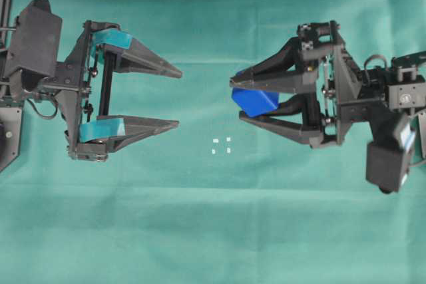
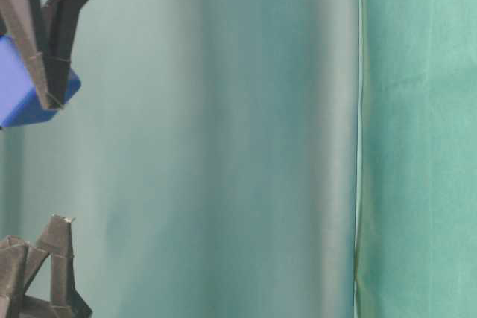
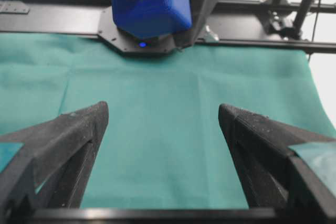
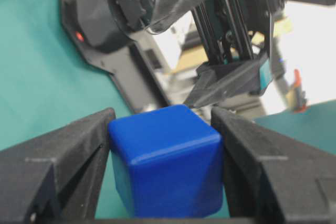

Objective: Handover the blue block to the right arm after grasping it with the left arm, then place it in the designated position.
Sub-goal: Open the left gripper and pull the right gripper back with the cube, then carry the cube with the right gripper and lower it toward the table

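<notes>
We see the right arm's gripper [image 1: 234, 99] clamped on the blue block [image 1: 255, 102], its two black fingers [image 4: 63, 153] pressed against opposite faces of the cube, which hangs above the green cloth [image 1: 200, 231] right of the surface's centre. The left arm's gripper [image 1: 180, 97] stands wide apart and empty toward the left edge, teal pads [image 1: 112, 38] at its finger bases. The designated position [image 1: 221, 145], four white marks, lies between the grippers, nearer the block. We can read no writing or labels anywhere.
</notes>
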`<control>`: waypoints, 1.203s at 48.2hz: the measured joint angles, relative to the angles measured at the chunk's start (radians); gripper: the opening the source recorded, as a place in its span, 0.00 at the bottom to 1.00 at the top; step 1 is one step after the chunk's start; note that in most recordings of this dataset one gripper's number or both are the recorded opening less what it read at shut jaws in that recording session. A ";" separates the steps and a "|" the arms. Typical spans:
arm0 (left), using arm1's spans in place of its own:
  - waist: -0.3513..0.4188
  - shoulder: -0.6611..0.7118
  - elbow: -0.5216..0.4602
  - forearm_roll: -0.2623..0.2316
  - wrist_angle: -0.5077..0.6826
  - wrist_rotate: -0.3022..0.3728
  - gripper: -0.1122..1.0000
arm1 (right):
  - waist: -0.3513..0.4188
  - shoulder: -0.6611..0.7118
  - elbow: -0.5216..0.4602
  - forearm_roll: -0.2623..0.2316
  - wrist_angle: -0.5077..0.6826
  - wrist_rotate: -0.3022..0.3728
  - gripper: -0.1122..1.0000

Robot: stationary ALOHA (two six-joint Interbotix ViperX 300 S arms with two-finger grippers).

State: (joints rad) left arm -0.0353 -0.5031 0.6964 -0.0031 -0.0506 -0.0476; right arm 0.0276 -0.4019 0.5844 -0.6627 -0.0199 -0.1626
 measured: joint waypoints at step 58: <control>0.000 0.000 0.000 0.003 0.005 0.009 0.99 | 0.002 -0.043 0.000 0.094 0.017 0.933 0.65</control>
State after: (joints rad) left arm -0.0353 -0.5031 0.6964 0.0000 -0.0460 -0.0383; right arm 0.0291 -0.4449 0.5844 -0.5691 -0.0031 0.7701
